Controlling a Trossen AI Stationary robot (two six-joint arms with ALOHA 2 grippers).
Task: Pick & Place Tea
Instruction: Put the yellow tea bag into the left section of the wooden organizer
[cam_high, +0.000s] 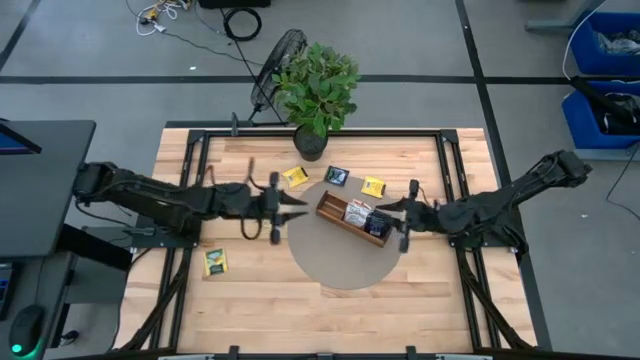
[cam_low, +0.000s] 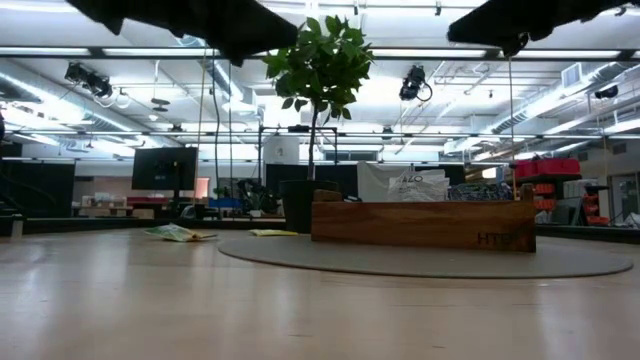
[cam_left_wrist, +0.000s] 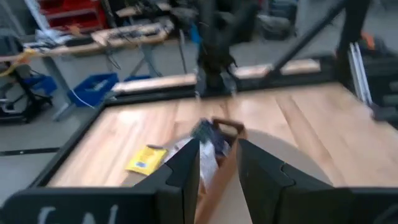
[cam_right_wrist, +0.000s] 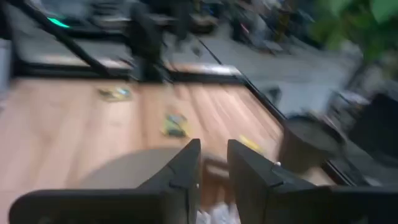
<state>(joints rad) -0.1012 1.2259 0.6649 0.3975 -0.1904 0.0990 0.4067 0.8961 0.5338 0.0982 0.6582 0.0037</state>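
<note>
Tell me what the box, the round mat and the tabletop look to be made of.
Box: wood, brown with a smooth finish; grain and dark lettering show on its side. Round mat: grey, matte and thin, lying flat; perhaps felt or rubber, the look leaves it open. Tabletop: pale wood in plank-like strips, lightly glossy, set in a black metal frame.

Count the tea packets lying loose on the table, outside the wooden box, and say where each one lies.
4: a yellow packet near the plant pot, a dark one beside it, a yellow one further right, and one at the front left. Others sit in the wooden box, partly hidden.
</note>
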